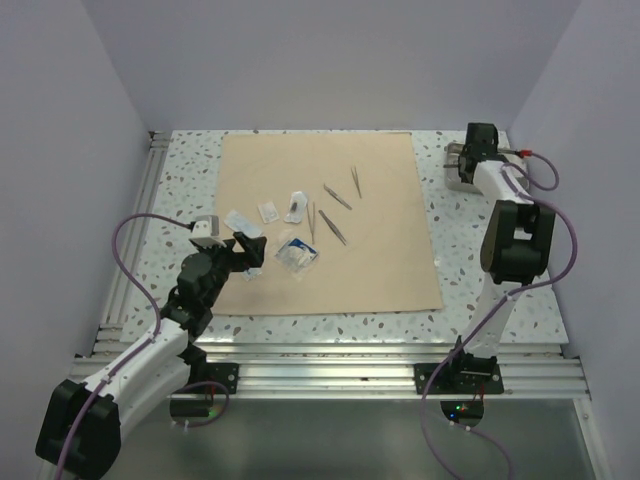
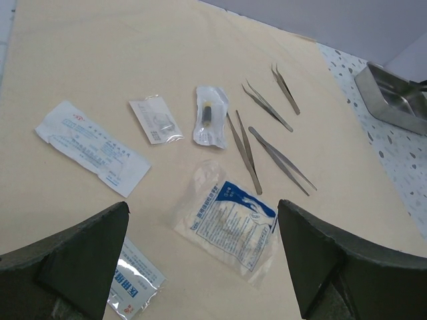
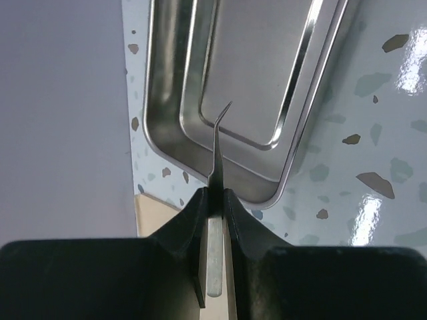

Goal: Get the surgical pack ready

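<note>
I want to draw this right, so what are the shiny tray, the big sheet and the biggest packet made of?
Tray: looks like polished steel, since it mirrors the light.
Big sheet: matte tan with no shine, probably paper or soft cloth; I cannot tell which.
Biggest packet: clear, glossy, wrinkled film, likely plastic, with blue print.

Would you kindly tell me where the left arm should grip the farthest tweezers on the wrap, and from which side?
Mid-shaft, from straight above. The farthest tweezers lie flat on the wrap, long and thin, with bare sheet along both sides, so the open jaws of the left gripper should straddle the narrow width, across the shaft, not along it.
</note>
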Robot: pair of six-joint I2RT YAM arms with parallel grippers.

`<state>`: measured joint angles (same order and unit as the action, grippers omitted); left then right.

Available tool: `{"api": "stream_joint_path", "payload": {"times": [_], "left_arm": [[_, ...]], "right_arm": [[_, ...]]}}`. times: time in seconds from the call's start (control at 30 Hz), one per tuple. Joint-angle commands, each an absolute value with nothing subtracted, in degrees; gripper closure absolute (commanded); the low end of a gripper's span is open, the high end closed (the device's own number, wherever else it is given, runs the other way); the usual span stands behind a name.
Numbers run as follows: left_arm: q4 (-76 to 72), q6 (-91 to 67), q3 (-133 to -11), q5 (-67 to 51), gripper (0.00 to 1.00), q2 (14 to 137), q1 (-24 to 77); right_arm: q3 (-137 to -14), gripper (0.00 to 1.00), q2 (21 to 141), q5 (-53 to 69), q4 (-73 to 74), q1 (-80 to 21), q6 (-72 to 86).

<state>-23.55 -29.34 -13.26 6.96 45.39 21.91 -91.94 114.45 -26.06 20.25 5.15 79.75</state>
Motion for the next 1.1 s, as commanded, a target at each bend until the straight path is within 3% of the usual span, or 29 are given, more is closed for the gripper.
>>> {"api": "stream_joint_path", "payload": {"times": [0.0,0.17,0.87,1.07], "left_arm": [[-27.3,-28.2,-13.4,6.3,0.04,45.3,22.2],[-27.3,-28.2,-13.4,6.3,0.04,45.4,22.2],[-28.2,-28.3,-13.4,5.5,0.03,46.2,22.2],[-28.1,-28.2,-13.4,5.4,0.03,46.1,22.2]], "right_arm": [[-94.4,1.0,119.2,-28.2,18.4,5.9,89.1],[-94.7,1.0,123.4,-30.3,10.0,6.7,91.2],[-108.2,1.0,136.8,-33.0,9.7,9.7,91.7],[-111.1,0.86,138.5,-34.3,9.8,9.8,89.7]]}}
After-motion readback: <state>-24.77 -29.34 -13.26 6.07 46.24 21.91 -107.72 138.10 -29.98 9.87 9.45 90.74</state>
